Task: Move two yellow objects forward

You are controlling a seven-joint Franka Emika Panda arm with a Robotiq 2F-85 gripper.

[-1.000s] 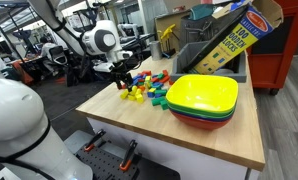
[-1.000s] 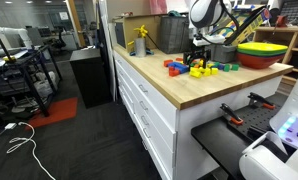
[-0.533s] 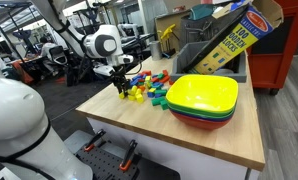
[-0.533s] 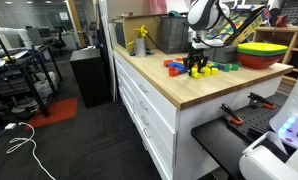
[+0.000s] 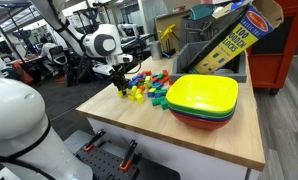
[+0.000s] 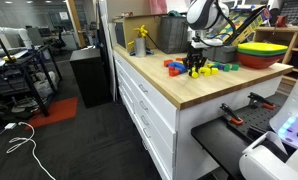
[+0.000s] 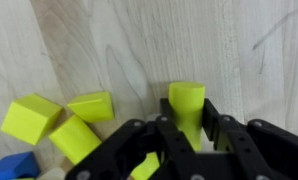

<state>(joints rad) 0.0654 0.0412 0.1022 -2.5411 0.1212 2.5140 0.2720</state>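
The gripper (image 7: 191, 117) is pinched narrow on a yellow block (image 7: 186, 97), other yellow blocks (image 7: 89, 105) just beside it. The first move seems in hand; next, carry it forward and release.

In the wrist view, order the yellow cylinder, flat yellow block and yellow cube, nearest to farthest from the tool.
1. Yellow cylinder, between the fingers of the tool.
2. Flat yellow block, left of it.
3. Yellow cube, far left.
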